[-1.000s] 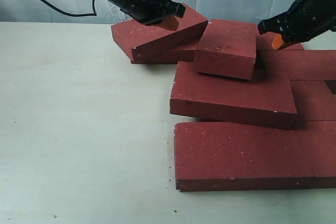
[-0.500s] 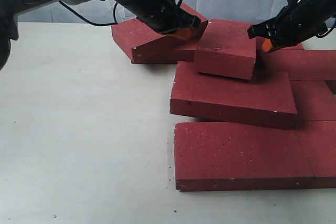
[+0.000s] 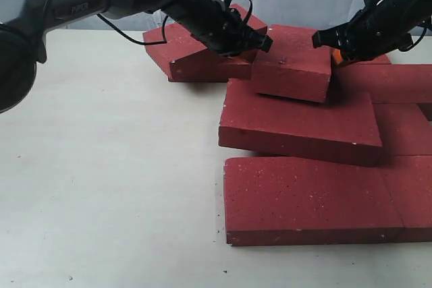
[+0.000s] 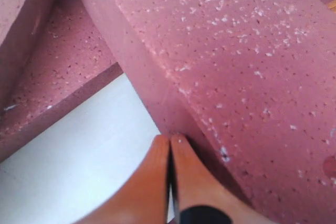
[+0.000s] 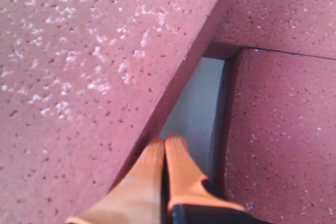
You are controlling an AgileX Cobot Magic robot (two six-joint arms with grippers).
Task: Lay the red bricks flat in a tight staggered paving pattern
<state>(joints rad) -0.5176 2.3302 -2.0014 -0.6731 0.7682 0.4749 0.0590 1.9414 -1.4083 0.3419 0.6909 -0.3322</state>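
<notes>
since the red bricks (image 3: 297,123) look heavy, rigid, gritty, push side faces, don't pinch. left pincer (image 4: 170,143) and right pincer (image 5: 164,144), both pressed together, flank the tilted top brick (image 3: 291,64) of the bench (image 3: 101,166) pile.

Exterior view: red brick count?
9: front brick, its right neighbour, tilted middle brick, top brick, back-left pair, far-right trio, partly cut off. Others may hide beneath.
</notes>
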